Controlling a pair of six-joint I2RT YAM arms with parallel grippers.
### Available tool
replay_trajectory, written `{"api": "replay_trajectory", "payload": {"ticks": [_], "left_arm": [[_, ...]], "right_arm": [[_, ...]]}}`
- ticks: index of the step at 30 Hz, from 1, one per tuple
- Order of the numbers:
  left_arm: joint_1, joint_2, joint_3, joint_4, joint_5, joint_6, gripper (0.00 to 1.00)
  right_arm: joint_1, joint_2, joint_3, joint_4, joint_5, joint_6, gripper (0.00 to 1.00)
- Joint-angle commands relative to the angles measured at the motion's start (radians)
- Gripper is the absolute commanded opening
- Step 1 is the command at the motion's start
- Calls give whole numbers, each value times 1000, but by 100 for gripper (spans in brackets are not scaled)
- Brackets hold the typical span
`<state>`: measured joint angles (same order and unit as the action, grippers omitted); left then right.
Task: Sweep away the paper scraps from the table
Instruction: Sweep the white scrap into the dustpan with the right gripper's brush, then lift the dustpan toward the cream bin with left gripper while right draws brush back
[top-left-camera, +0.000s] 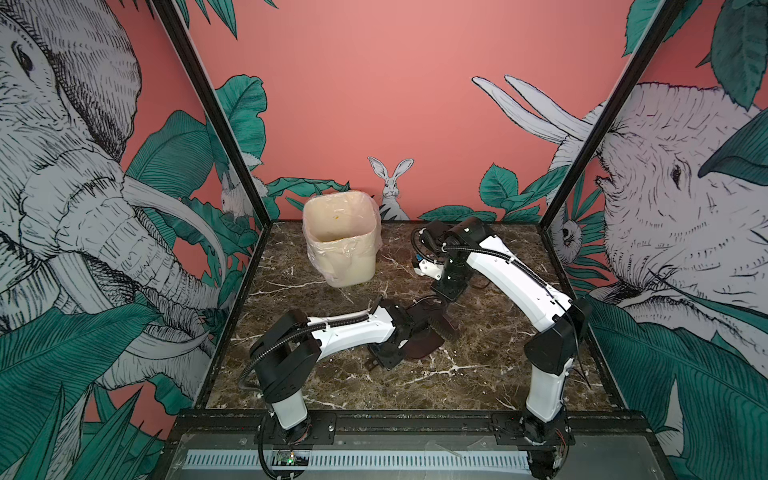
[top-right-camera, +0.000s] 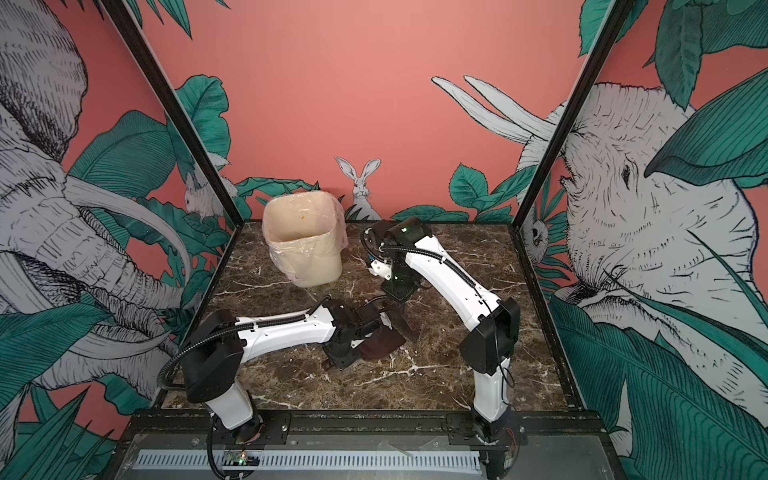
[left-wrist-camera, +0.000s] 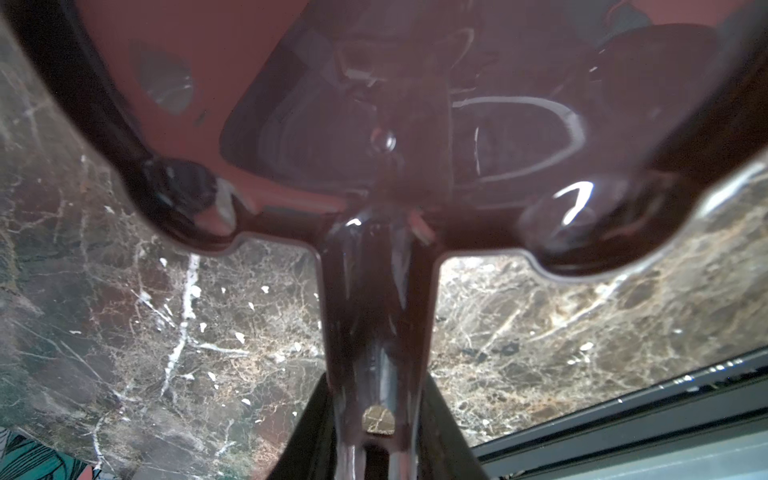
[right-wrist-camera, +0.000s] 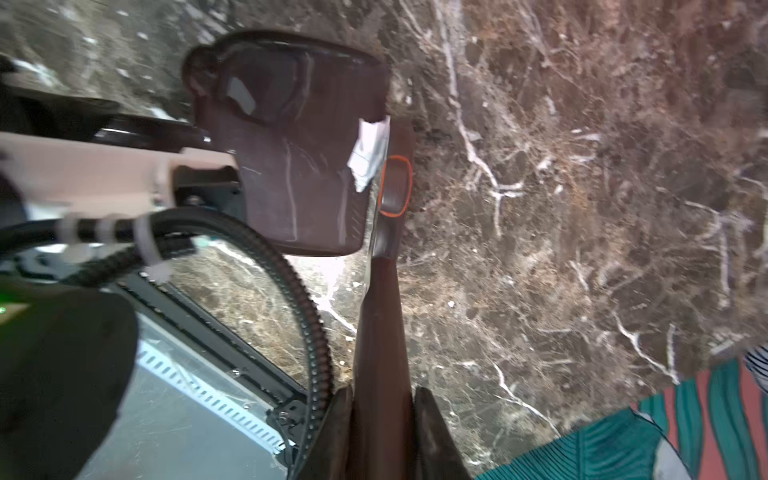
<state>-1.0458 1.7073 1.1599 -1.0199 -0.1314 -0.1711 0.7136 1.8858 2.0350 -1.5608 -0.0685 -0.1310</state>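
Paper scrap, place: one white paper scrap (right-wrist-camera: 368, 153) is seen in the right wrist view. It lies on the front lip of the dustpan (right-wrist-camera: 299, 174), caught between that lip and the head of the brush (right-wrist-camera: 380, 299).
Paper scrap, look: white, torn at the edges, creased and partly folded, with faint grey marks; far smaller than the pan.
Other scraps: no red or blue scraps can be made out on the table (top-left-camera: 478, 374) in either top view. Small pale flecks in the left wrist view cannot be told from the veining.
Handling: the scrap is judged to be very light, limp and easily flicked aside. Damage is not a concern, but it may slide under the lip or cling to the bristles.
Where to take hold: the scrap is best not pinched at all. It is better pushed across the lip by the brush, with the pan edge kept flat on the marble.
Left gripper: the left gripper (left-wrist-camera: 376, 386) is closed tight on the dustpan's handle, near its end.
Right gripper: the right gripper (right-wrist-camera: 382, 395) is clamped on the brush handle, with a jaw on either side.
Dustpan and brush: both are dark brown glossy plastic and touch at the lip, near the middle of the table.
Bin: the cream bin (top-left-camera: 353, 266), lined with clear plastic, stands upright at the back, well apart from the pan. It is judged to be where the load is to be tipped.
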Motion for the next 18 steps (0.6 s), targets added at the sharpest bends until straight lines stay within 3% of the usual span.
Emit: {"api": "replay_trajectory", "payload": {"ticks": [1, 7, 12, 18], "left_arm": [[6, -36, -10, 1, -18, -1, 0], [6, -46, -23, 12, -33, -1, 0], [6, -70, -38, 23, -48, -5, 0], [6, -120, -61, 44, -84, -8, 0]], "right_arm": [[17, -72, -21, 3, -151, -11, 0], [17, -133, -68, 27, -221, -4, 0], [5, -139, -65, 6, -105, 5, 0], [-66, -203, -35, 32, -56, 40, 0]]}}
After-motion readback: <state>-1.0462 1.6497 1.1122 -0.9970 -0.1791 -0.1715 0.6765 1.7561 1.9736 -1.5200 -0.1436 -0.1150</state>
